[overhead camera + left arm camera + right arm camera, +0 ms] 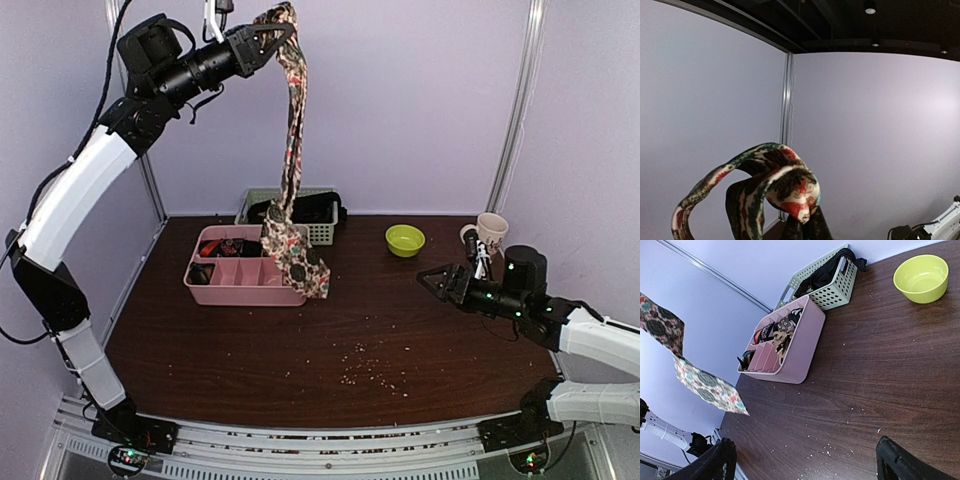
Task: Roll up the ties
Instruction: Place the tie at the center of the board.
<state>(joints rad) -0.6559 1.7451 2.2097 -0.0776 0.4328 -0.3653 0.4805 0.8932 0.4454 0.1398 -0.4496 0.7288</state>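
A: Where does the top view sit?
B: High behind both arm bases, looking down and forward over the whole bench [300,340] to the back wall. It's the far view.
A: And the left wrist?
B: High above the bench, facing almost level at the wall corner, with the patterned tie [785,185] close before the lens.
A: The right wrist?
B: Low near the bench, tilted, looking across at the pink tray [800,355], green basket [832,290] and yellow bowl [921,277].
A: What's shared?
B: Those three and the tie's hanging end also show from the top.
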